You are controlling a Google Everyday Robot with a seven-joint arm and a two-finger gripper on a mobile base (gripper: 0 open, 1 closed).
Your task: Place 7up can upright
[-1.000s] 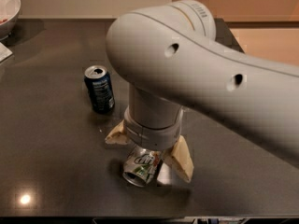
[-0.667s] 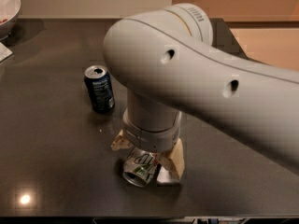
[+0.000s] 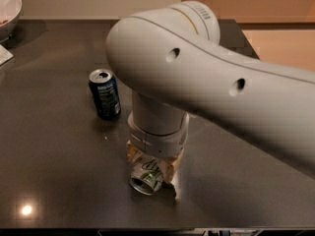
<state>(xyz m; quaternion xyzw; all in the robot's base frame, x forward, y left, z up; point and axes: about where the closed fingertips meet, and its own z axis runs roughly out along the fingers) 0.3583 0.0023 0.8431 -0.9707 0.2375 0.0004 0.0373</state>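
Observation:
The 7up can (image 3: 146,180), silver with green lettering, lies on its side on the dark table (image 3: 54,156) near the front edge, its top end facing the camera. My gripper (image 3: 151,167) points straight down over it, with its tan fingers (image 3: 170,168) closed in on the can's sides. The big white arm hides most of the can's body.
A dark blue can (image 3: 105,94) stands upright to the left and behind the gripper. A white bowl (image 3: 7,9) sits at the far left corner, with a white paper edge (image 3: 5,55) below it. The table's front edge is just below the can.
The tan fingers, spread wide on either side of the lying can a second ago, have closed in onto it. The blue can has not moved.

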